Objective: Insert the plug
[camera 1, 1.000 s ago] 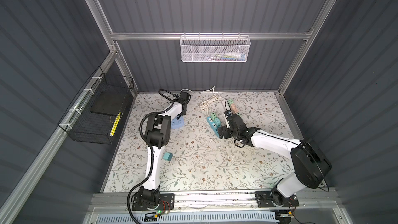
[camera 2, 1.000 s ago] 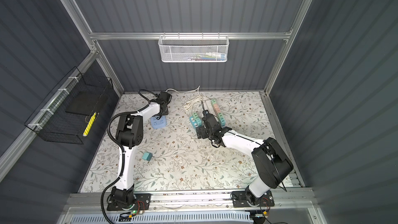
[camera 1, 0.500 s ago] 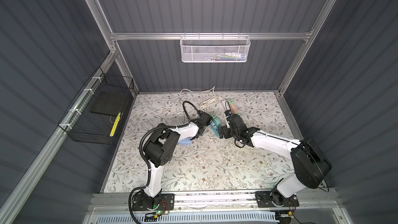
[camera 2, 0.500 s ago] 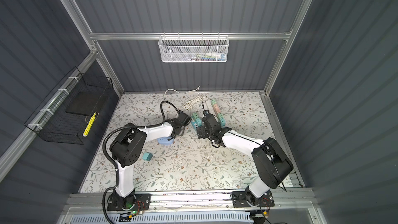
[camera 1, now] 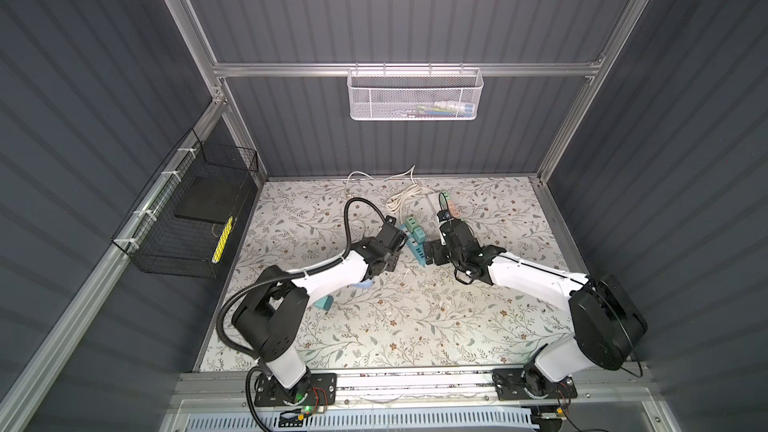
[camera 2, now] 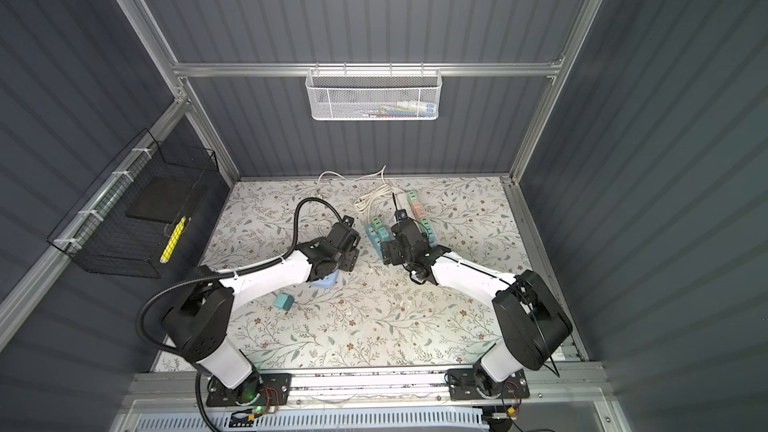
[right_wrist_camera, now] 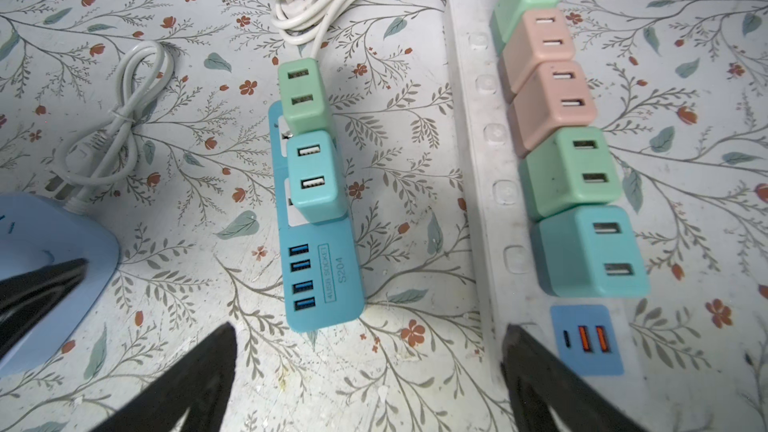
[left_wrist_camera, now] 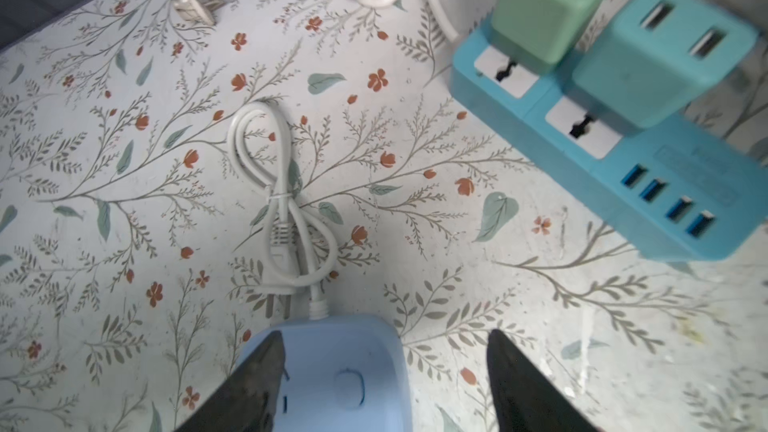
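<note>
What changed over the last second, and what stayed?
The left gripper swung from the back-left corner toward the blue power strip, bringing the light-blue socket box forward; its jaws now stand open above and beside it. The open right gripper, the strip and the teal cube stayed put.

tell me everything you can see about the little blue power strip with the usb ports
The blue power strip is a flat, smooth plastic bar lying on the floral mat. One end has four blue USB ports and a printed label, 4USB SOCKET S204. A green adapter and a teal adapter sit plugged into its outlets at the other end. It lies beside the white power strip, apart from it.
</note>
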`<state>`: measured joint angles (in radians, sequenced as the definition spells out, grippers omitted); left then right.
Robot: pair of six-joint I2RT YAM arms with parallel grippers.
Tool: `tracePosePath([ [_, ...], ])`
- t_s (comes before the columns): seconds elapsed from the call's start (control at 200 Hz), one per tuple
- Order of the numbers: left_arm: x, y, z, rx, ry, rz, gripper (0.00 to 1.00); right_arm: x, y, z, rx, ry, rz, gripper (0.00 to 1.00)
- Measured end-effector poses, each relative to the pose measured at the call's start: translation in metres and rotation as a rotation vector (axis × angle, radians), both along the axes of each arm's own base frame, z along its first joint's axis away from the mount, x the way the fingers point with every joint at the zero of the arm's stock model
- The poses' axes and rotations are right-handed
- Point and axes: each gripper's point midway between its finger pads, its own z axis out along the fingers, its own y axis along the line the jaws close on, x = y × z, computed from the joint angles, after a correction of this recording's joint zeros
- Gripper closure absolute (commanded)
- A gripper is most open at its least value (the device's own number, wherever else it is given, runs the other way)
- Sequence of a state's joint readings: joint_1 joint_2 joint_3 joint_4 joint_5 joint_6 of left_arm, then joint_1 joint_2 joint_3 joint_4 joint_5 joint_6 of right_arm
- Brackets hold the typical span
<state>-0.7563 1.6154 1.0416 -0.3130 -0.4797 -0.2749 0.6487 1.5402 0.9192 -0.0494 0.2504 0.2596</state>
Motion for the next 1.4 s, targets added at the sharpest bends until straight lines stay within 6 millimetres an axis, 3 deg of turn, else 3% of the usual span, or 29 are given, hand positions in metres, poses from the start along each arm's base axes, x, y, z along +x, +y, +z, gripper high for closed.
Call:
tracePosePath([
  [0.08, -0.013, 0.015, -0.011, -0.016, 0.033, 0.074, 0.28, 0.0, 0.0, 0.0, 0.001, 0.001, -0.001, 0.01],
  [0.26, -0.053, 0.054, -0.061, 0.039, 0.161, 0.193, 0.29, 0.0, 0.0, 0.0, 0.002, 0.001, -0.001, 0.01],
  [0.42, -0.054, 0.061, -0.061, 0.044, 0.148, 0.243, 0.23, -0.001, 0.001, 0.0, 0.004, 0.003, 0.002, 0.01],
  [0.655, -0.052, 0.09, -0.066, 0.119, 0.144, 0.349, 0.19, -0.001, 0.002, -0.001, 0.01, 0.007, 0.009, 0.01],
  [0.811, -0.034, 0.125, -0.061, 0.081, 0.156, 0.48, 0.2, -0.002, 0.003, -0.001, 0.012, 0.009, 0.012, 0.01],
  [0.921, -0.016, 0.14, -0.046, 0.055, 0.135, 0.528, 0.2, -0.001, 0.003, -0.001, 0.012, 0.009, 0.012, 0.01],
  [1.191, 0.054, 0.092, 0.024, -0.086, 0.005, 0.378, 0.18, -0.002, 0.003, -0.001, 0.011, 0.009, 0.012, 0.01],
  [1.286, 0.083, 0.083, 0.016, -0.115, 0.011, 0.361, 0.21, -0.002, 0.002, -0.001, 0.009, 0.011, 0.011, 0.01],
  [1.401, 0.1, 0.086, -0.026, -0.109, 0.094, 0.351, 0.25, -0.002, 0.002, -0.002, 0.007, 0.011, 0.01, 0.01],
])
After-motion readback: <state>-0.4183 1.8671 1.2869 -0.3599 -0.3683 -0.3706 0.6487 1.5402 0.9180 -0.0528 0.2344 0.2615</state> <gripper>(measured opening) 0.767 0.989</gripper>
